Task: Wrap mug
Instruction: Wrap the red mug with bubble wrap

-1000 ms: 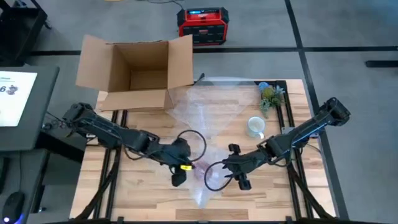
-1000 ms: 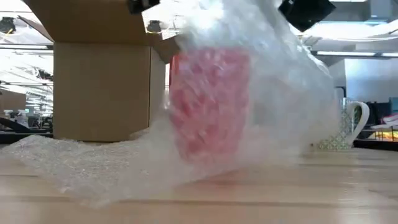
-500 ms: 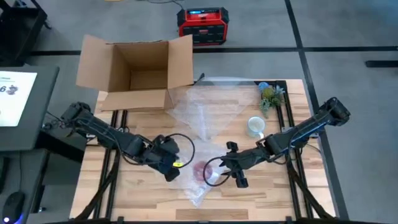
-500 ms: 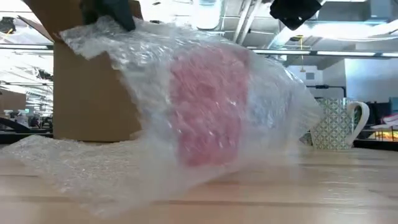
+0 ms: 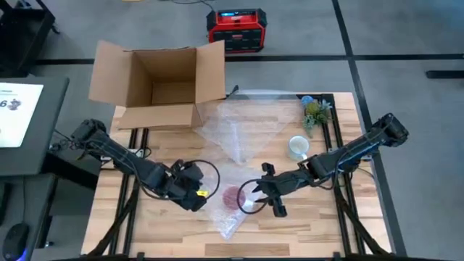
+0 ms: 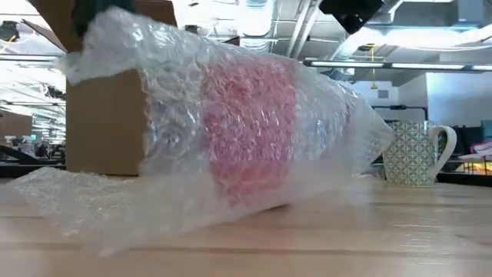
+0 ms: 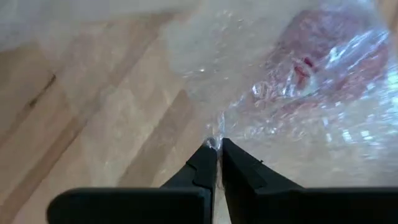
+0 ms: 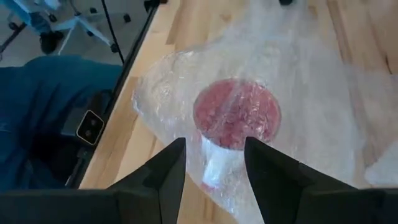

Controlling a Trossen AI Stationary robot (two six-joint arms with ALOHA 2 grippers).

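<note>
I am in the wrapping step: my left gripper (image 7: 216, 148) pinches the bubble wrap (image 5: 239, 134) shut between its jaws, near the bench's front edge. The red mug (image 5: 233, 197) stands under the wrap, mid-front. My right gripper (image 8: 211, 163) hovers spread wide and empty. Next I judge the sheet must fold around it.

Wooden table (image 5: 174, 225): bubble wrap (image 5: 243, 134), 2 mugs, box (image 5: 156, 83).

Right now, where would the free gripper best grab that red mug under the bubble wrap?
Across the upright red mug's rim, from straight above: the open right gripper is still to the right of it, and the clear bubble wrap covers its sides.
</note>
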